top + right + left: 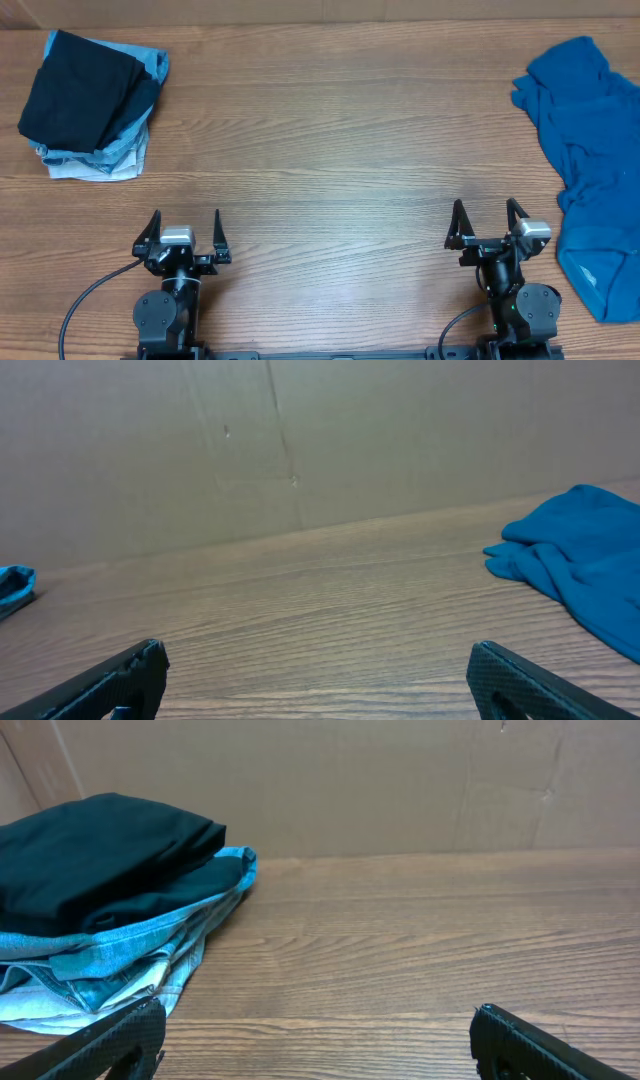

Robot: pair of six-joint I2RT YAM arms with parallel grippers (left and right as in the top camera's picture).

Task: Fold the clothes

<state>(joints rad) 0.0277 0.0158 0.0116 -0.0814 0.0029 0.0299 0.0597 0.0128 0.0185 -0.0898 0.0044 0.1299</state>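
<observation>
Left gripper [186, 220] and right gripper [486, 210] rest spread, empty, at the near edge; folded black-and-denim clothes stack [92, 105] far left, crumpled blue cotton shirt [590, 150] right.

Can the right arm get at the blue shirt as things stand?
Probably yes. The right gripper is open, the shirt lies close by on its right, and nothing on the table stands between them.
</observation>
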